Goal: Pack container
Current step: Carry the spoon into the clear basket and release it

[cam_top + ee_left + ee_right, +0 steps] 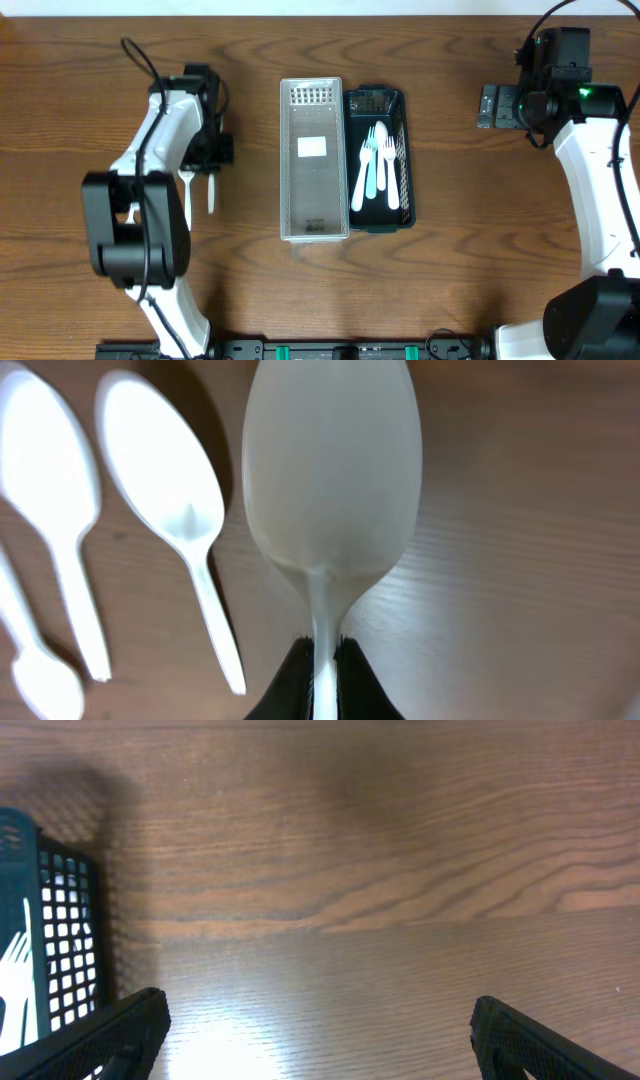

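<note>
Currently pinching a white plastic spoon (330,480) at its thin neck with the left end effector (322,672). Squeezes the handle between pads pressed together and carries the bowl jutting forward, just above the counter (520,510).

Risks, as judged from here:
- Grips a narrow, slick point, so may let the spoon swivel or slide out during the carry.
- Could catch the bowl on the rim of the dark slotted basket (376,102) if brought in too low.
- Could drop it by mistake into the pale basket (313,205) touching the dark one on its left.
- Cannot tell which compartment suits spoons. Shows only white and pale blue cutlery (368,170) in the dark basket.
- May nudge the loose spoons (165,470) lying just beside the held one when coming back for the next pick.

Pose:
- Left arm (150,150): reaches out over the left side of the counter with the wrist turned down, well apart from both baskets.
- Right arm (600,170): stands at the far right, away from the work.
- Right end effector (320,1020): hangs spread wide over bare wood, holding nothing, with one corner of the dark basket at the left edge of its view.
</note>
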`<state>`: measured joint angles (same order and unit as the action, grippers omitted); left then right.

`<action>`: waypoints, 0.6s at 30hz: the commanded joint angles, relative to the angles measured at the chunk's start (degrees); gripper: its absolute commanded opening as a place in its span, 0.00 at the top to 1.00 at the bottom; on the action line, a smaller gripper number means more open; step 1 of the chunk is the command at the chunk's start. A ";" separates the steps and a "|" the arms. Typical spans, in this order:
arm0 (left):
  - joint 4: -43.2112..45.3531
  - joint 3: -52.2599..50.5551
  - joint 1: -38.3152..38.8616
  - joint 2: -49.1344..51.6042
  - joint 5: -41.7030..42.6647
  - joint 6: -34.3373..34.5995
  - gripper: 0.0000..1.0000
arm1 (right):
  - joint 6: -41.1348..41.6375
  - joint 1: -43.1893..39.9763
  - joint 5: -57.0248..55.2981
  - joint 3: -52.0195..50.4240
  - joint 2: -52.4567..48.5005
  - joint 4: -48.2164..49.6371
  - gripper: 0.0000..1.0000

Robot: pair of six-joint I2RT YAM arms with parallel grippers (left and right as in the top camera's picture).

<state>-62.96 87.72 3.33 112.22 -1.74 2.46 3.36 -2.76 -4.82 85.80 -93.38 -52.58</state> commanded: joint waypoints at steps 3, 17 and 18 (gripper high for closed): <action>-0.83 5.20 8.15 -12.41 -0.20 2.86 0.94 | -0.87 -2.86 -0.96 -0.11 -0.50 0.15 0.01; 3.91 4.33 26.99 -10.27 0.24 19.50 0.94 | -0.44 -4.46 -0.76 -0.11 -0.50 0.52 0.01; 4.02 4.33 27.32 -9.01 0.66 19.52 0.94 | -0.44 -4.46 -0.76 -0.11 -0.50 0.52 0.01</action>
<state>-59.00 93.12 29.87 99.53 -1.63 17.72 3.20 -6.90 -4.99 85.80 -93.38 -52.23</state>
